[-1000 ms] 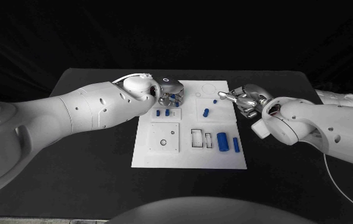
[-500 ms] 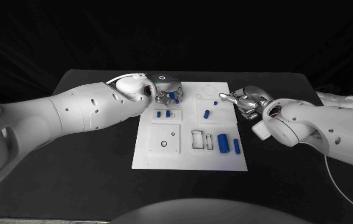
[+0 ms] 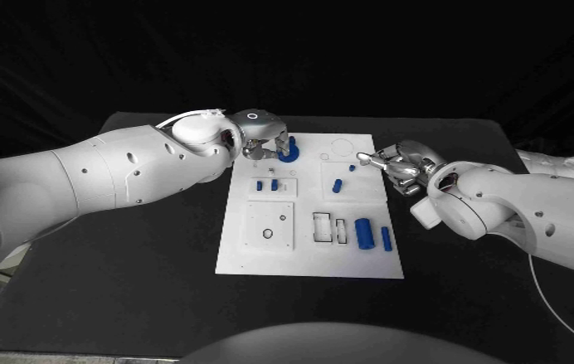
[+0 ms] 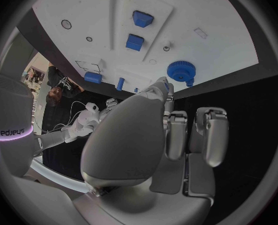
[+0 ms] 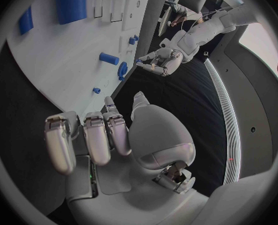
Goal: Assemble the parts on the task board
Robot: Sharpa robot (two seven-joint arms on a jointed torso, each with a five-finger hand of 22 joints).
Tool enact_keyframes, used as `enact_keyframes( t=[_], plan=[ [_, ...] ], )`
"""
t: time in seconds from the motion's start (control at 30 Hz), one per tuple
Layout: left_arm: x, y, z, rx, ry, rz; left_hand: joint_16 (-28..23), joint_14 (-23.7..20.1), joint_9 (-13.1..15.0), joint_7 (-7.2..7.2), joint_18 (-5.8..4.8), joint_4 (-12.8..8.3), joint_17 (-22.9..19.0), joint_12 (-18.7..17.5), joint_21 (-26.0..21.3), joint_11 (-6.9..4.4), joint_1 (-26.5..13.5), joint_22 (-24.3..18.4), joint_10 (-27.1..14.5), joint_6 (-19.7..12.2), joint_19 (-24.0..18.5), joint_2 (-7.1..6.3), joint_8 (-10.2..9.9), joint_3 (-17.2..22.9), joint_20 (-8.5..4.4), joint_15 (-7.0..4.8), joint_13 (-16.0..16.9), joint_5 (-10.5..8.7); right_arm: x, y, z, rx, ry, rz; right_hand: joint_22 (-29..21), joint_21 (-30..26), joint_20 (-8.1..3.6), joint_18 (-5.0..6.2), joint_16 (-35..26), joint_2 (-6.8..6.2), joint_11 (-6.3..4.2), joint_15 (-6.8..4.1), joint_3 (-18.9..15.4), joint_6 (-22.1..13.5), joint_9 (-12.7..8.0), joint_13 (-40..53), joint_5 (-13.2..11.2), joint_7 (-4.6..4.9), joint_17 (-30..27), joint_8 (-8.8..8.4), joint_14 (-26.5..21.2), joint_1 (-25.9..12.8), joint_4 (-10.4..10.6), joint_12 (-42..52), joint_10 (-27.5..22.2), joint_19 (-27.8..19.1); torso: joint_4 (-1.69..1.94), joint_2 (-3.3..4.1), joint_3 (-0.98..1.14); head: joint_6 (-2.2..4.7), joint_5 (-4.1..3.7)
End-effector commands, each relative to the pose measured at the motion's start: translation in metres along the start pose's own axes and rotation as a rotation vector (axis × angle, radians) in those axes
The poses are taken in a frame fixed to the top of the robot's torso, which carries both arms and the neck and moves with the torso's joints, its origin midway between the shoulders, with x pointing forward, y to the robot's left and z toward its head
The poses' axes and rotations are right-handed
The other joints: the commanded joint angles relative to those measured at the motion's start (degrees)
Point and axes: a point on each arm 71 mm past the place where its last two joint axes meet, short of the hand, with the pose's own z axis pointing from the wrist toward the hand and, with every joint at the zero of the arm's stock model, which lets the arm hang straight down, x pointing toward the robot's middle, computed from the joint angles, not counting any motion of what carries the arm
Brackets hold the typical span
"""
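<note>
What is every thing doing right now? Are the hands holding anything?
left hand: fingers nearly closed, holds a small blue part, beside the gear
right hand: fingers nearly closed, holds nothing
blue gear: flat on the task board, not held
big blue cylinder: lying on its side
two small blue pegs: side by side on the board

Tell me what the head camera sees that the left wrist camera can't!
Head view alone: both white arms, the whole task board on the black table, and the big and the thin blue cylinder near its right edge.

Left wrist view alone: the left hand from behind, holding a small blue part, and the teeth of the blue gear.

Both: the board, the gear, small blue parts.
</note>
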Motion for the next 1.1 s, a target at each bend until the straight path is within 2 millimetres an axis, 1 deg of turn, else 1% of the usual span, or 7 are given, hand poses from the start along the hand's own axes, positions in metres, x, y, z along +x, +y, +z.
enact_keyframes(
  t=[0.03,0.33,0.37,0.47,0.8,1.0,1.1],
  plan=[
    [0.000,0.000,-0.003,0.012,0.024,-0.023,0.15,6.06,0.03,-0.15,-0.44,0.41,15.06,-0.37,0.14,-0.11,-0.85,15.10,0.07,0.24,5.93,0.10,-0.05,0.20,-0.30,-0.04,-0.02,0.18,0.001,0.000,0.000,-0.003,0.015,-0.003,15.07,0.26,0.17,-0.39,0.23,0.50,0.20,0.28,-0.34,-0.12,0.07,15.06,0.32,0.45,15.10,0.33,5.98,-0.07,0.00,0.22,6.15,6.00,-0.01,0.05,0.00,-0.06,0.00],
    [0.003,0.005,-0.013,-0.003,0.063,-0.059,0.15,6.06,0.01,-0.18,-0.44,0.54,15.06,-0.61,0.14,-0.10,-0.96,15.10,-0.10,0.17,5.93,0.14,-0.16,0.33,-0.31,-0.08,-0.04,0.18,0.002,0.000,0.000,-0.002,0.015,-0.003,15.07,0.26,0.17,-0.39,0.23,0.50,0.20,0.28,-0.34,-0.12,0.07,15.06,0.32,0.45,15.10,0.33,5.98,-0.07,0.00,0.22,6.15,6.00,0.01,0.04,-0.02,-0.07,0.03],
    [0.004,0.005,-0.014,-0.004,0.066,-0.062,0.15,6.06,0.00,-0.19,-0.44,0.58,15.06,-0.70,0.14,-0.10,-1.00,15.10,-0.17,0.11,5.93,0.15,-0.21,0.37,-0.31,-0.08,-0.05,0.18,0.002,0.000,0.000,-0.002,0.015,-0.003,15.07,0.26,0.17,-0.39,0.23,0.50,0.20,0.28,-0.34,-0.12,0.07,15.06,0.32,0.45,15.10,0.33,5.98,-0.07,0.00,0.22,6.15,6.00,-0.02,0.04,-0.04,-0.28,0.14],
    [0.005,0.006,-0.016,-0.009,0.079,-0.070,0.15,6.06,-0.02,-0.23,-0.44,0.60,15.06,-0.79,0.14,-0.13,-1.03,15.10,-0.28,0.03,5.93,0.17,-0.29,0.44,-0.31,-0.09,-0.06,0.17,0.002,0.000,0.000,-0.002,0.015,-0.003,15.07,0.26,0.17,-0.39,0.23,0.50,0.20,0.28,-0.35,-0.11,0.07,15.06,0.32,0.45,15.10,0.34,5.98,-0.07,0.00,0.22,6.15,6.00,-0.08,0.03,-0.04,-0.11,0.11],
    [0.009,0.008,-0.013,-0.038,0.135,-0.077,0.15,6.06,-0.09,-0.25,-0.44,0.57,15.06,-0.98,0.14,-0.12,-1.01,15.10,-0.66,-0.23,5.93,0.20,-0.52,0.70,-0.32,-0.09,-0.07,0.18,0.001,-0.001,0.000,-0.001,0.017,-0.003,15.07,0.26,0.17,-0.39,0.23,0.49,0.20,0.28,-0.37,-0.10,0.08,15.06,0.33,0.46,15.10,0.35,5.98,-0.07,-0.01,0.22,6.15,6.00,-0.06,0.09,-0.05,-0.16,0.46],
    [0.011,0.010,-0.010,-0.054,0.149,-0.076,0.15,6.06,-0.09,-0.24,-0.44,0.57,15.06,-0.98,0.14,-0.11,-1.01,15.10,-0.68,-0.24,5.93,0.22,-0.53,0.72,-0.32,-0.10,-0.07,0.18,0.002,0.000,0.000,-0.003,0.020,-0.003,15.07,0.26,0.17,-0.39,0.23,0.49,0.20,0.28,-0.39,-0.10,0.08,15.06,0.34,0.46,15.10,0.35,5.98,-0.05,-0.03,0.22,6.15,6.00,-0.04,0.11,-0.05,-0.10,0.42],
    [0.013,0.011,-0.009,-0.061,0.152,-0.074,0.15,6.06,-0.10,-0.24,-0.44,0.54,15.06,-0.99,0.14,-0.11,-0.96,15.10,-0.75,-0.29,5.93,0.22,-0.58,0.79,-0.32,-0.10,-0.07,0.18,0.002,0.000,0.000,-0.004,0.021,-0.003,15.07,0.26,0.17,-0.39,0.23,0.49,0.20,0.28,-0.39,-0.10,0.08,15.06,0.34,0.46,15.10,0.35,5.98,-0.05,-0.03,0.22,6.15,6.00,-0.02,0.07,-0.04,-0.36,0.45]
  ],
)
